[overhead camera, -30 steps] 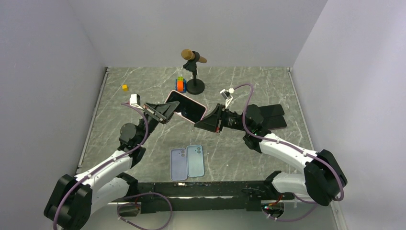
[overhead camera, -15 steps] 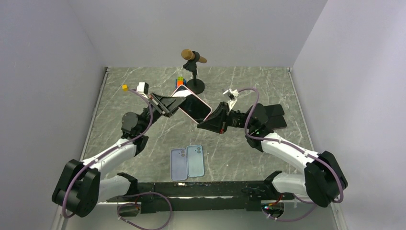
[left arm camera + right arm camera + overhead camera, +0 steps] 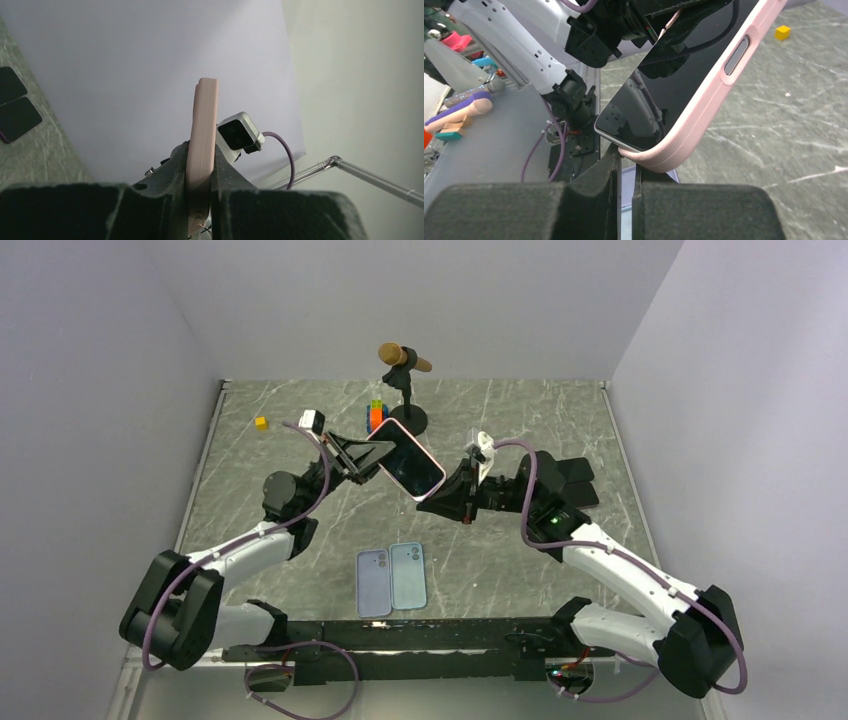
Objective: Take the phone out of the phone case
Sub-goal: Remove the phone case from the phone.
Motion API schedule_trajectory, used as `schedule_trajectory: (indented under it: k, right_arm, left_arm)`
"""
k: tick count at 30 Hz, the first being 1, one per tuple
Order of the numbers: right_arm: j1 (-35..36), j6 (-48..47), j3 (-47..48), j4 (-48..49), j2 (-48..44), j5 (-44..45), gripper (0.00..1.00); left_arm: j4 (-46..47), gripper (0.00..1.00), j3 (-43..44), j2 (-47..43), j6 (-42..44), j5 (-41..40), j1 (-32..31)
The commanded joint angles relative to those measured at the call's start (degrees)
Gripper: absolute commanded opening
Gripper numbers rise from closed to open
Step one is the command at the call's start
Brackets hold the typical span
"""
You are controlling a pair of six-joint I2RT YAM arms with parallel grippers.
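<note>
A phone (image 3: pixel 410 464) with a dark screen sits in a pink phone case (image 3: pixel 704 115) and is held up in the air over the middle of the table. My left gripper (image 3: pixel 362 455) is shut on the case's upper left end. In the left wrist view the case (image 3: pixel 202 135) stands edge-on between the two fingers. My right gripper (image 3: pixel 432 502) is shut, with its tips right under the lower corner of the case. In the right wrist view the rounded pink corner rests on the fingertips (image 3: pixel 614 155), and only a thin slit separates the jaws, with nothing in it.
A lilac case (image 3: pixel 374 582) and a pale blue case (image 3: pixel 408 575) lie side by side near the front edge. A microphone on a stand (image 3: pixel 404 360), stacked coloured blocks (image 3: pixel 376 418) and a yellow block (image 3: pixel 260 423) stand at the back. Dark phones (image 3: pixel 570 485) lie at the right.
The left gripper has swung the cased phone to the right and tilted it more steeply. The right gripper has closed and now sits under the phone's lower corner.
</note>
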Motion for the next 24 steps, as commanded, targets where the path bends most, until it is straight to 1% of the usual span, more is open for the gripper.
schedule_trajectory:
  k: [1,2,4,5,6,8,9,11,13,15,17,18,20,24]
  right_arm:
    - [-0.1,-7.1,1.4,-7.8,0.4,13.8,0.0]
    - [-0.1,-5.5,0.6,-7.9,-0.8,12.5,0.02]
    - [-0.1,-1.5,-1.1,-8.8,-3.1,9.8,0.29]
    - [-0.1,0.5,-2.1,-9.7,-4.4,9.2,0.39]
    - [-0.2,2.5,-2.9,-11.2,-5.7,8.8,0.46]
    - [-0.3,5.5,-3.3,-16.5,-8.1,10.2,0.55]
    - [-0.3,6.3,-2.5,-19.9,-8.7,10.5,0.56]
    - [-0.4,6.5,-0.4,-26.6,-9.4,8.7,0.58]
    - [-0.9,7.1,1.0,-29.7,-10.2,5.1,0.64]
    - [-1.7,8.1,2.3,-30.8,-10.0,1.1,0.67]
    - [-2.9,9.2,3.9,-32.0,-8.5,-2.0,0.68]
    - [-3.4,10.1,4.4,-31.6,-7.1,-4.8,0.65]
    - [-3.7,11.8,4.4,-29.1,-5.8,-9.4,0.54]
    - [-3.8,13.1,3.9,-26.2,-5.4,-12.3,0.45]
  left_arm:
    - [8.1,0.0,2.2,-0.4,-7.5,13.5,-7.4]
    - [6.6,0.0,2.5,-0.5,-5.2,14.2,-7.2]
    - [2.2,0.0,3.0,-1.2,0.0,15.4,-6.7]
    - [0.5,0.0,3.1,-1.6,3.0,15.9,-6.1]
    - [-1.0,0.0,3.2,-1.8,5.8,16.9,-5.3]
    - [-2.4,0.0,3.3,-2.4,12.1,18.8,-3.7]
    - [-3.6,0.0,3.6,-2.6,16.1,20.3,-3.1]
    - [-9.6,0.0,4.9,-2.8,22.6,23.4,-1.6]
    - [-12.2,0.0,6.1,-2.7,27.0,26.1,-1.0]
    - [-13.5,0.0,8.0,-2.4,28.6,28.7,-0.8]
    - [-16.3,0.0,9.7,-2.5,30.0,31.0,-0.8]
    - [-18.1,0.0,10.5,-2.8,31.1,31.6,-0.7]
    - [-22.4,0.0,11.3,-4.2,33.5,31.8,-0.6]
    - [-31.1,0.0,12.4,-7.2,38.5,31.1,-0.5]
